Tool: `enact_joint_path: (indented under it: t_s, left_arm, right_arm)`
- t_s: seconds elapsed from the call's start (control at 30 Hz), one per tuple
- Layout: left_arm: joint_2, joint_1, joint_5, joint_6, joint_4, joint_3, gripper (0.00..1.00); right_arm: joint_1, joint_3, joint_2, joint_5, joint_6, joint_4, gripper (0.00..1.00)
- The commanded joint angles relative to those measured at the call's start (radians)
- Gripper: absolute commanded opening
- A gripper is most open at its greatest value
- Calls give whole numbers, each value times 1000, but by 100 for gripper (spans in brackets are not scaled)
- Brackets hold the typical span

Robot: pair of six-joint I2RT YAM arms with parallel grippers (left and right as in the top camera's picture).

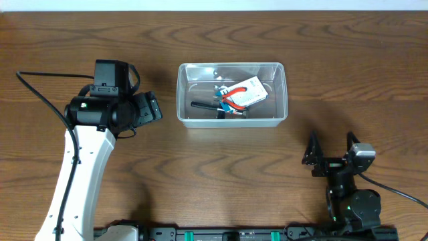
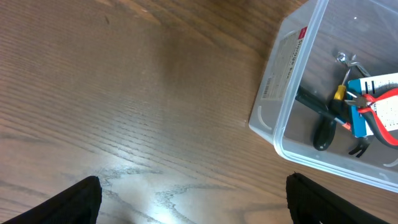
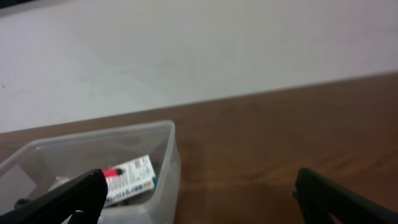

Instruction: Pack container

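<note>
Container [image 1: 198, 82]: clear rimmed tub, upright on the wood table [image 1: 214, 33]. In the overhead view it sits just toward 12 o'clock from the table centre, with its long sides running 9 to 3 o'clock.

Left arm [image 1: 73, 167]: white link coming up from the 7 o'clock edge, with a black cable [image 1: 40, 94] trailing off toward 10 o'clock. Left gripper [image 1: 150, 107] is at 9 o'clock of the tub, near its short wall but apart from it, aimed mostly down at the table. In the left wrist view the fingertips [image 2: 81, 202] stand wide apart over bare wood: released, holding nothing.

Tub contents, clustered from centre toward 3 o'clock:
- A black-handled tool [image 1: 200, 105] lies along the 6 o'clock wall.
- Red-handled pliers [image 1: 235, 94] lie just beside it, on a tilted white printed card [image 1: 253, 88].
- The left wrist view adds a blue piece [image 2: 359, 118] and a small yellow piece [image 2: 339, 93] by the pliers. What they belong to cannot be told.
- A printed label [image 2: 283, 65] is on the short wall; its text is unreadable.

Right gripper [image 1: 332, 150]: at 4 o'clock of the tub and well apart from it. Its fingers point toward 12 o'clock, spread: released, holding nothing. The right wrist view shows the tub corner at 8 o'clock and a pale wall [image 3: 199, 50] behind.
</note>
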Motion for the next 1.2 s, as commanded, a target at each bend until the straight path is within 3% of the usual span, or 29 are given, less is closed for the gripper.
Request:
enact_joint_path:
  t_s: [0.0, 0.23, 0.6, 1.17]
  left_arm:
    - [6, -2, -13, 6, -2, -3, 87]
    - [6, -2, -13, 6, -2, -3, 87]
    - [6, -2, -13, 6, -2, -3, 87]
    - [6, -2, -13, 6, -2, -3, 88]
  right_arm:
    - [-9, -18, -13, 3, 63, 10, 99]
    - [-9, -78, -13, -39, 37, 10, 99]
    - [-9, -84, -13, -103, -200, 14, 99]
    - [-9, -84, -12, -103, -196, 14, 99]
